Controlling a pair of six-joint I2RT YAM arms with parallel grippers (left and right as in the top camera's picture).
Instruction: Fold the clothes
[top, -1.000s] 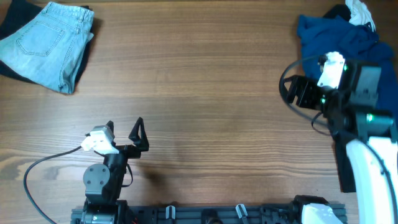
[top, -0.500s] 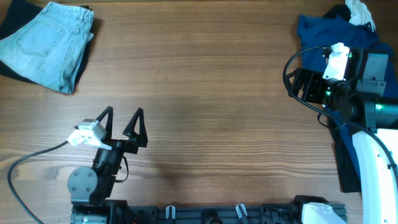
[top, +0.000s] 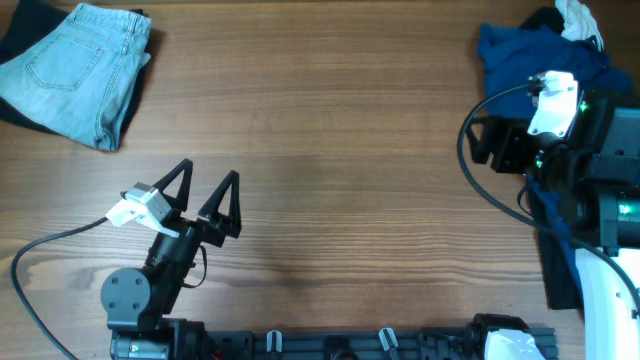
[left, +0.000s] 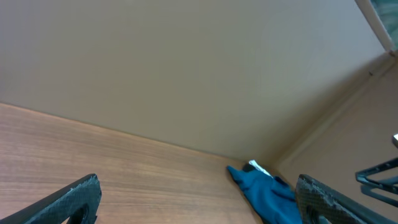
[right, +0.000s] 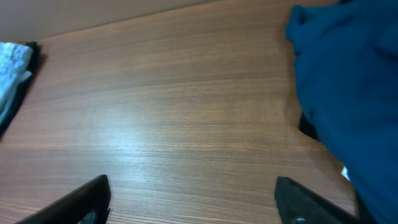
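The teal-blue shirt (top: 528, 48) lies crumpled at the table's far right and runs down the right edge under my right arm. It also shows in the right wrist view (right: 348, 81) and far off in the left wrist view (left: 266, 194). My right gripper (top: 482, 143) is open and empty, just left of the shirt's edge and pointing left over bare wood (right: 193, 199). My left gripper (top: 207, 188) is open and empty at the front left, far from the shirt, with both fingers wide apart (left: 196, 198).
Folded pale-blue jeans (top: 75, 65) lie at the far left corner, also at the left edge of the right wrist view (right: 9, 68). A white garment with black cloth (top: 575, 15) sits behind the shirt. A black cable (top: 60, 250) trails from the left arm.
My left arm has risen and tilted its gripper up, so it points further right. My right arm has shifted right and a little away, closer over the shirt.
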